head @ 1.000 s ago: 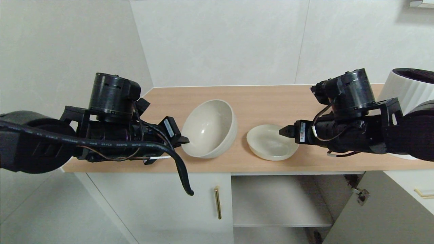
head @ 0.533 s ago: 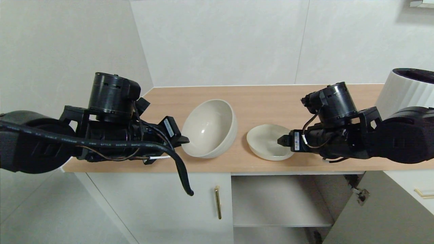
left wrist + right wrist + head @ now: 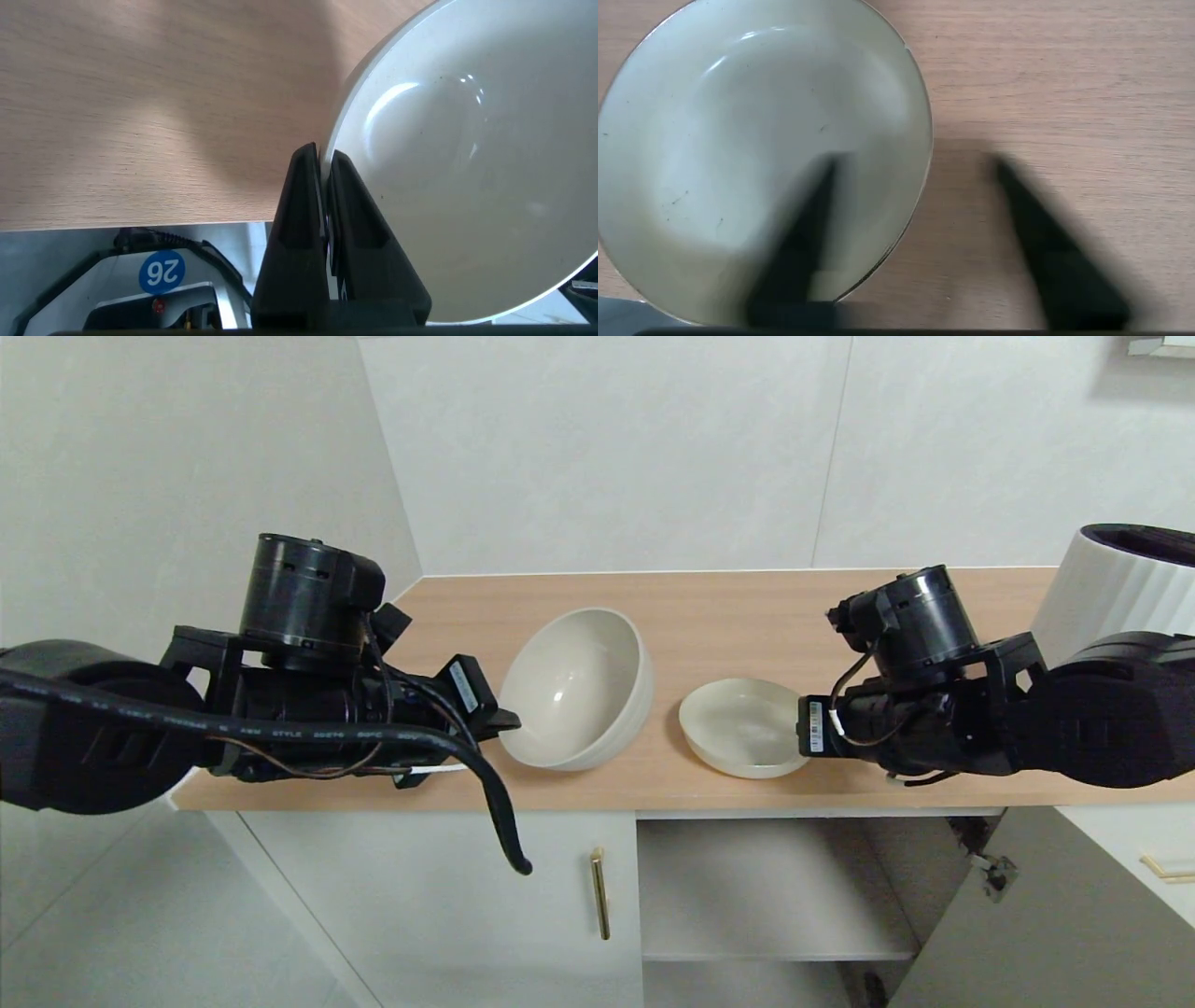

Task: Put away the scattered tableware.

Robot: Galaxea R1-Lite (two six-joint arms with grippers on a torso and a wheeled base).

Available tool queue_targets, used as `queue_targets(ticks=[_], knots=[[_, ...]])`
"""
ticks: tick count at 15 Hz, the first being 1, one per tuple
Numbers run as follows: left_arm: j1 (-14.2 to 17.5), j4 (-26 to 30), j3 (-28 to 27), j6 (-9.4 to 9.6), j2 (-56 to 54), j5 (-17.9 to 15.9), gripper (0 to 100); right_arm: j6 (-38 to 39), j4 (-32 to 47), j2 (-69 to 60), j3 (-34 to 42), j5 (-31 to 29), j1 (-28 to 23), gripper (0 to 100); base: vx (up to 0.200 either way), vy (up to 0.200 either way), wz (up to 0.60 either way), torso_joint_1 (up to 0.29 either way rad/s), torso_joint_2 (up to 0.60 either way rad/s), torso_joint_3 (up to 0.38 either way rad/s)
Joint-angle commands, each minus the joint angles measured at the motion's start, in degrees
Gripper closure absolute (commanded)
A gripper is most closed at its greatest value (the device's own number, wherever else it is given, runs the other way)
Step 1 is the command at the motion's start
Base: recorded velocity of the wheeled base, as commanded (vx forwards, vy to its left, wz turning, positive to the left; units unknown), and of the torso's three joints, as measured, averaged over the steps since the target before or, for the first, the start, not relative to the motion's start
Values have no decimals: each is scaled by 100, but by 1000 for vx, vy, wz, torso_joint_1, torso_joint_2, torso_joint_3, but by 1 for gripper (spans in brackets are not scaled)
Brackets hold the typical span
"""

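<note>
A large cream bowl stands tilted on its side on the wooden counter. My left gripper is shut on its near rim; in the left wrist view the fingers pinch the bowl at its edge. To its right a small shallow cream bowl rests upright on the counter. My right gripper sits at this bowl's right rim and is open. In the right wrist view one finger lies over the small bowl's inside and the other over the bare counter.
A white ribbed container stands at the counter's right end, close behind my right arm. Below the counter a cabinet is open, showing a shelf, with its door swung out to the right. A shut door with a gold handle is on the left.
My right gripper has dropped toward the small bowl's right rim and then begun to close its fingers. The left arm and the large bowl have stayed put.
</note>
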Motion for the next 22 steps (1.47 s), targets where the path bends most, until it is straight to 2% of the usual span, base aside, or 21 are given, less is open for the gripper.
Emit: queue_targets(ticks=[1,7,9,10,13,14,16,19,22], knots=[[-1,0,0,-2,-4,1,100,10,-1,-11,-15,1,1,100,0,0,0,0,0,0],[25,44,53,42,-136,1,100,54,8,-257,38,62,19,100,0,0,0,0,0,0],[113,53,387,499,-505,1,100,62,254,-679,240,141,89,100,0,0,0,0,0,0],[122,62,616,833,-742,1,100,89,377,-934,337,326,133,100,0,0,0,0,0,0],[131,71,1055,1360,-1305,1,100,106,1045,-1435,328,598,291,100,0,0,0,0,0,0],[131,71,1125,1448,-1410,1,100,106,1186,-1514,310,730,300,100,0,0,0,0,0,0],[131,185,1310,1809,-1691,1,100,98,1581,-1804,319,1644,309,100,0,0,0,0,0,0],[104,378,1310,1949,-1674,1,100,71,1731,-1804,372,1750,309,100,0,0,0,0,0,0],[96,396,1310,1949,-1630,-8,100,62,1713,-1716,398,1706,309,100,0,0,0,0,0,0]])
